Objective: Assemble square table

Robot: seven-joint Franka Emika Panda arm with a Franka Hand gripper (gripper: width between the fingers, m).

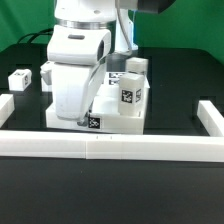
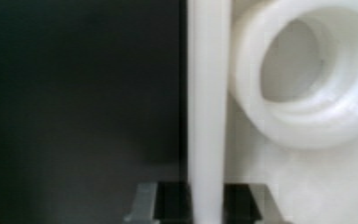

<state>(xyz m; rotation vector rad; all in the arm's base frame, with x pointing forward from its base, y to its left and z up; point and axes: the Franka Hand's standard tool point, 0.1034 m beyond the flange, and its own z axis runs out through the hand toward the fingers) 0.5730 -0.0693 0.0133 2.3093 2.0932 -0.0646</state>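
The jaws are closed tight on a thin edge of the square tabletop (image 1: 115, 122), beside a corner hole (image 2: 336, 118), probably to steady or slide it on the worktop (image 1: 40, 190). One leg block (image 1: 20, 78) lies well apart.

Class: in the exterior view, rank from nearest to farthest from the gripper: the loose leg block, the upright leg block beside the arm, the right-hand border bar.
1. Upright leg block, right beside the gripper.
2. Loose leg block, at the exterior view's left.
3. Border bar, at the exterior view's right.
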